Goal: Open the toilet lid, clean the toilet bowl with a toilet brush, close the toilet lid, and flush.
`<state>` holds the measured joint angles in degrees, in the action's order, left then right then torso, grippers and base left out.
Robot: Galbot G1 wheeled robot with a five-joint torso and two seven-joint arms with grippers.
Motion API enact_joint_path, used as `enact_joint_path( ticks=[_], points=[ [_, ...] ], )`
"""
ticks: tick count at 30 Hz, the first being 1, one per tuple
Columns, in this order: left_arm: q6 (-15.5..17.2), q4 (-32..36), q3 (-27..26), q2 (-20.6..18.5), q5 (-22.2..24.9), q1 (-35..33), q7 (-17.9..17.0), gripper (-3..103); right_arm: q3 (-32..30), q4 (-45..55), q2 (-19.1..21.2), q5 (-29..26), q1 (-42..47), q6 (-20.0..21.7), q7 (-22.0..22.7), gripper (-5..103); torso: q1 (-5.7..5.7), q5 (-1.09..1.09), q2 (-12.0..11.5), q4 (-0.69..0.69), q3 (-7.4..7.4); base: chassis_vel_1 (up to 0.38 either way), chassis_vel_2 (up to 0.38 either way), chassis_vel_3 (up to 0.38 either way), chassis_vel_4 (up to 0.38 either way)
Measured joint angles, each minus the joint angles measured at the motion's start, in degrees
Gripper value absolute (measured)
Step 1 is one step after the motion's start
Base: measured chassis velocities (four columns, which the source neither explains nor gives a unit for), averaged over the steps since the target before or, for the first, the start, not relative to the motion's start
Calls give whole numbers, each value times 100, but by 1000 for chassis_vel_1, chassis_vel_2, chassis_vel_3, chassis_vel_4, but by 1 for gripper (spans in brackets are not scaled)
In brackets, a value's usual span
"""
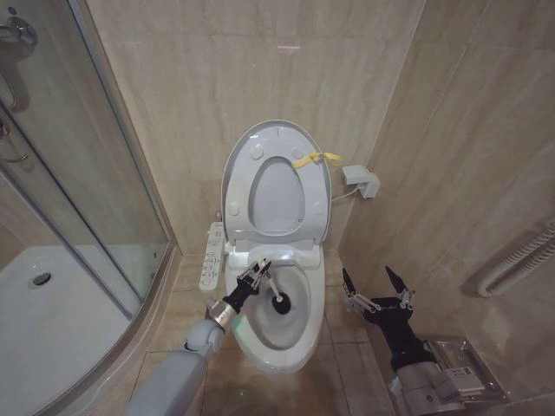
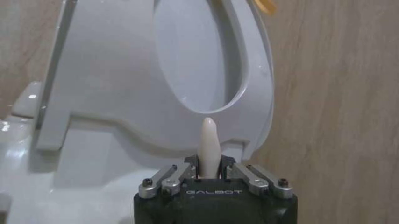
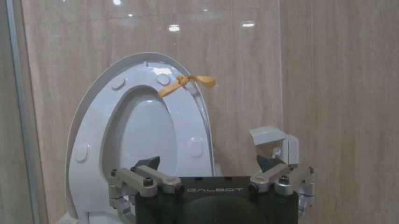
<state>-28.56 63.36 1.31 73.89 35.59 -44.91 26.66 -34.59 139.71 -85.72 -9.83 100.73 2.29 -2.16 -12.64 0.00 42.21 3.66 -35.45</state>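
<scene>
Bristles of the toilet brush [image 1: 280,302] sit low inside the toilet bowl [image 1: 305,334], near its middle, the white handle slanting up toward the bowl's left rim. The left gripper [image 1: 257,275] is clamped on that handle above the rim. The toilet lid [image 1: 250,146] stands raised against the wall with the seat [image 1: 310,217]. The right gripper [image 1: 375,283] hovers right of the bowl, fingers spread apart.

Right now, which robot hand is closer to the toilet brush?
Left. The left gripper holds the toilet brush over the toilet bowl; the right gripper waits open beside the toilet.
</scene>
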Motion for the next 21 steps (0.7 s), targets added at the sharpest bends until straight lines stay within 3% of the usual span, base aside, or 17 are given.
enact_joint_path(
  ticks=[4,10,21],
  points=[
    [-115,-146,9,46,-99,69,41,21,0,0,0,0,0,0,0,100,0,0,0,0,0,0,0,0,0],
    [-305,-454,7,196,-770,226,4,21,0,0,0,0,0,0,0,100,0,1,0,0,0,0,0,0,0],
    [-5,363,92,245,-523,159,-183,21,0,0,0,0,0,0,0,100,0,0,0,2,0,0,0,0,0]
  ],
)
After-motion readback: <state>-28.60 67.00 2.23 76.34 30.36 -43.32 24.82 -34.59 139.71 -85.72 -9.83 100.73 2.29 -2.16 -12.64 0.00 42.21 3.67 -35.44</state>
